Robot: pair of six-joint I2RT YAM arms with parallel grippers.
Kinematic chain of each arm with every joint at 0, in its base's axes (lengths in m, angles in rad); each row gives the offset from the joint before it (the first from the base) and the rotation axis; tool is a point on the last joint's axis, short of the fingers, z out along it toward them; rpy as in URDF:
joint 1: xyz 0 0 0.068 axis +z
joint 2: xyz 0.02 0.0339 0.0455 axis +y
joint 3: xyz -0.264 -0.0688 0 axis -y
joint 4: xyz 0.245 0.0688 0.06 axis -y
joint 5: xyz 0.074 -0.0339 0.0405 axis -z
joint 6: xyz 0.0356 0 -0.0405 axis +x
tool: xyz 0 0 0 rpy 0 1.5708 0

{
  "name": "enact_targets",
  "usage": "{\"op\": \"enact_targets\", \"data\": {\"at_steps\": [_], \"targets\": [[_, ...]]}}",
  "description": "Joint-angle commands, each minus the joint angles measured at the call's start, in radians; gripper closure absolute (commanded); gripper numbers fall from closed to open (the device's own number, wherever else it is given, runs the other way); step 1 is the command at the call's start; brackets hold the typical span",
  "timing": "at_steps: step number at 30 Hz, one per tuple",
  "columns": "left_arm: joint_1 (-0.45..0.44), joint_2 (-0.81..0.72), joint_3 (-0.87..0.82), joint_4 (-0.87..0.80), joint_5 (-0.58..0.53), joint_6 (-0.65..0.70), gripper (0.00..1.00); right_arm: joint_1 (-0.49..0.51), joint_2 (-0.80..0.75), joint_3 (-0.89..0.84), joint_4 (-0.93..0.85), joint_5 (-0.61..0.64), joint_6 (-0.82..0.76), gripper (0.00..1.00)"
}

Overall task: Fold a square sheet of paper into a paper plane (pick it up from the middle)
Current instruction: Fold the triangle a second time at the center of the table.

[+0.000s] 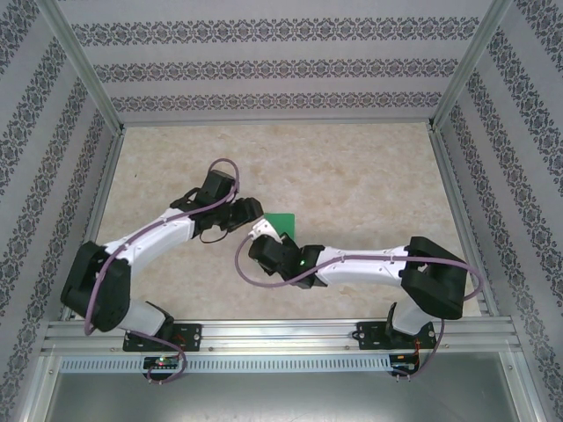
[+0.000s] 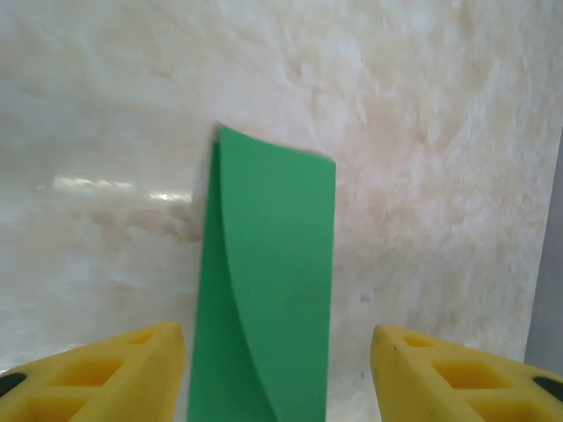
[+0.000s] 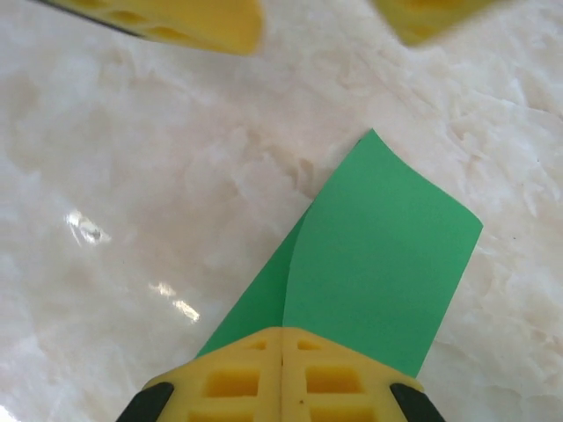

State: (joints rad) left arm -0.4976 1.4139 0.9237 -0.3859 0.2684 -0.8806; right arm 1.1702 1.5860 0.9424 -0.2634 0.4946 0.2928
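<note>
The square sheet of paper is bright green and is held above the marble table, folded over lengthwise into a strip, its upper layer curling loosely; it is a strip, not a paper plane. My right gripper is shut on the strip's near end, its yellow pads pressed together where the two layers meet. My left gripper is open, one yellow finger on each side of the strip, touching nothing. In the top view both grippers meet at the table's middle, the left just above the right.
The marble tabletop stretches bare behind and to both sides of the arms. Aluminium frame posts and patterned walls enclose it. In the right wrist view the left gripper's yellow fingers hang at the top edge.
</note>
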Motion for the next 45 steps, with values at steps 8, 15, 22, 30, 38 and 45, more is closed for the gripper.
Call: {"op": "enact_targets", "data": {"at_steps": [8, 15, 22, 30, 38, 45], "targets": [[0.041, -0.205, -0.083, -0.138, -0.197, 0.022, 0.41, -0.046, -0.081, 0.240, -0.270, -0.017, 0.217, 1.00], [0.046, -0.298, -0.080, -0.187, -0.273, 0.036, 0.44, -0.046, -0.039, 0.425, -0.469, 0.085, 0.249, 1.00], [0.047, -0.312, -0.091, -0.212, -0.262, 0.042, 0.48, -0.007, 0.070, 0.471, -0.482, 0.067, 0.390, 1.00], [0.050, -0.331, -0.126, -0.221, -0.259, 0.035, 0.51, 0.024, 0.147, 0.529, -0.528, 0.084, 0.454, 1.00], [0.049, -0.345, -0.111, -0.236, -0.273, 0.050, 0.52, -0.104, 0.080, 0.577, -0.591, 0.111, 0.402, 1.00], [0.049, -0.344, -0.108, -0.227, -0.260, 0.066, 0.53, -0.146, 0.020, 0.554, -0.603, 0.147, 0.454, 1.00]]}}
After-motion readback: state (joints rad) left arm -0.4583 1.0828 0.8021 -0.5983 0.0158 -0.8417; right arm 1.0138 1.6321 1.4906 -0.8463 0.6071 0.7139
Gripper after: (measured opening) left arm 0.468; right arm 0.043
